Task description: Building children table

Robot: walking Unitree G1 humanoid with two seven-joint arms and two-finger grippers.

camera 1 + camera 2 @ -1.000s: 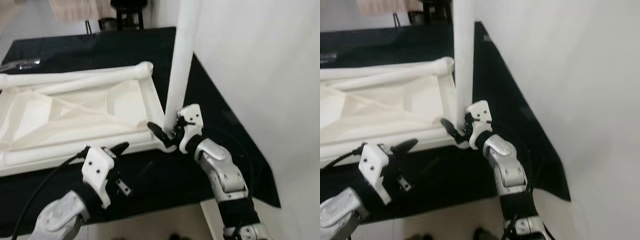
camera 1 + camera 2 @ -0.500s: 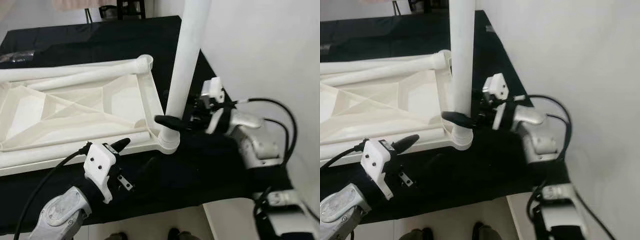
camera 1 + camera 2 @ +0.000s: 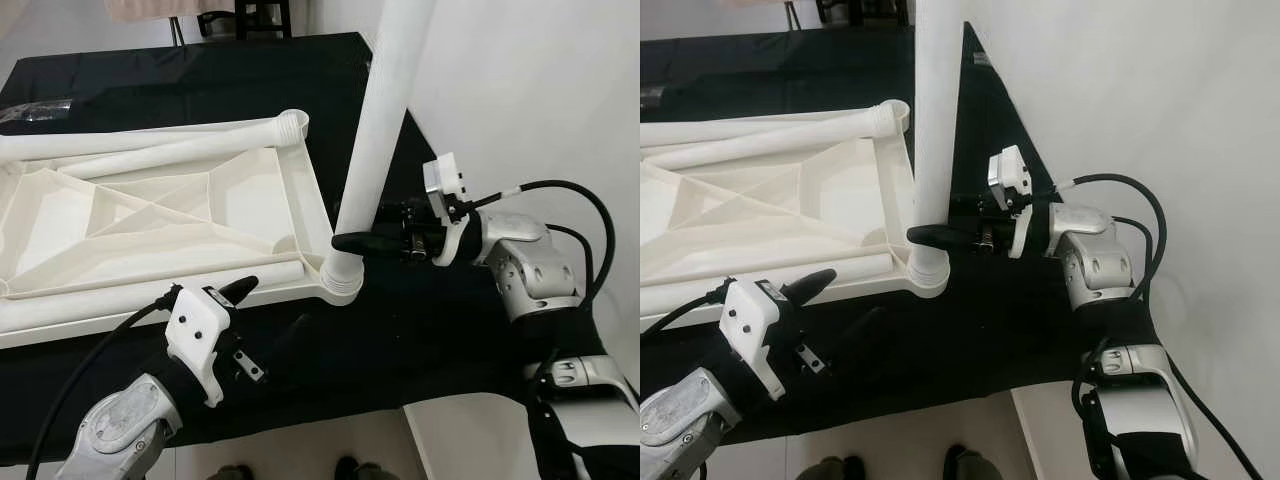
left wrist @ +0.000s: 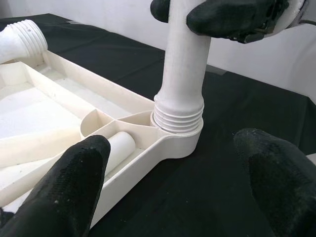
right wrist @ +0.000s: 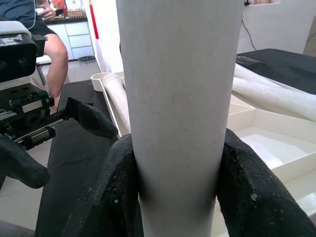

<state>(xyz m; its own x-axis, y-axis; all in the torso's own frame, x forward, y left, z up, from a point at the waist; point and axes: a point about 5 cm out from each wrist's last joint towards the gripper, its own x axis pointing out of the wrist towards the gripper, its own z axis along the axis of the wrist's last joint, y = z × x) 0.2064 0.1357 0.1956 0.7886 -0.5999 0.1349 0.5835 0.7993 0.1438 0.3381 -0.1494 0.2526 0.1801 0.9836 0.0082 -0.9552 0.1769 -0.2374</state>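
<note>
Leg upright in the corner socket, right tool clamped on it.

Eye views: leg (image 3: 385, 120) stands near vertical in the frame (image 3: 180, 215) corner on the black tabletop (image 3: 440, 330); right tool (image 3: 375, 240) grips it low, from the right. Left wrist: threads (image 4: 177, 118) show above the socket, so we judge it not fully seated; left tool (image 3: 255, 305) released, near. Right wrist: fingers (image 5: 111, 192) pinch the leg.
</note>
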